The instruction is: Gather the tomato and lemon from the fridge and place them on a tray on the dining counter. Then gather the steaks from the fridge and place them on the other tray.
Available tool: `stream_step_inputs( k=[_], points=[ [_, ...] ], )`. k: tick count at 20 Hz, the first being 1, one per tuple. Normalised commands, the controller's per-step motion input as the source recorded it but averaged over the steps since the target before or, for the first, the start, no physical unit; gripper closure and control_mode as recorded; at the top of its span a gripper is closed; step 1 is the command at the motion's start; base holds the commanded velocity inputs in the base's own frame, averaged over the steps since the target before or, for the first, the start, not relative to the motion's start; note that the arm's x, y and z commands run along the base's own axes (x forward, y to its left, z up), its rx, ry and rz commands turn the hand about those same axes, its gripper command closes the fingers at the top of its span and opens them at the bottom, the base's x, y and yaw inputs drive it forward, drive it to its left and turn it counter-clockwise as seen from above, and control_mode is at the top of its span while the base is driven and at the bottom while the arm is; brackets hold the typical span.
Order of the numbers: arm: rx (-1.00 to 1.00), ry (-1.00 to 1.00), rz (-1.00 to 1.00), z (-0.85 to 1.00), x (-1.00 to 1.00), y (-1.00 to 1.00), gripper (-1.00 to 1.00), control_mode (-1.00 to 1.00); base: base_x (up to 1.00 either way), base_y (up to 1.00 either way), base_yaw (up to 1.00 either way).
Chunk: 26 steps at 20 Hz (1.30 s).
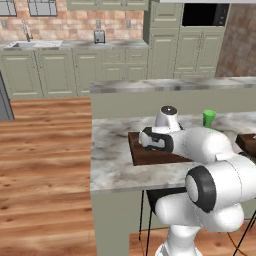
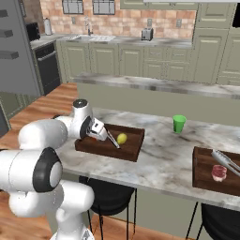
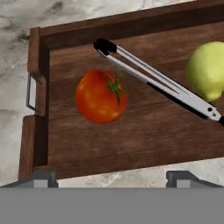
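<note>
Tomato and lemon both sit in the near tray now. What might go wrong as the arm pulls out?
1. The round red-orange tomato lies loose on the flat dark wooden tray, so a nudge from the open end effector might roll it.
2. The metal tongs lie between it and the yellow-green lemon; a low retreat might snag them.
3. The green cup stands on the marbled counter beyond; a wide swing might tip it.

One tomato, one lemon, two trays, perhaps one steak, two tongs
</note>
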Motion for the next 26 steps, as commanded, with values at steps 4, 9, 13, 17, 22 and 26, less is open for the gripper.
stream_step_inputs(
  k=[4,9,13,17,22,26],
  points=[
    [-0.01,-0.22,0.0,0.69,-0.76,0.0,-1.0,-1.0,0.0,0.0,0.0],
    [-0.01,-0.21,0.0,0.74,-0.88,0.0,-1.0,-1.0,0.0,0.0,0.0],
    [0.0,-0.19,0.0,0.82,-0.93,0.0,-1.0,-1.0,0.0,0.0,0.0],
    [0.0,-0.2,0.0,0.89,-0.98,0.0,-1.0,-1.0,0.0,0.0,0.0],
    [0.0,-0.2,0.0,0.98,-0.95,0.0,-1.0,-1.0,0.0,0.0,0.0],
    [0.0,-0.12,0.0,0.43,-0.96,0.02,-1.0,-1.0,0.0,0.0,0.0]
  ],
)
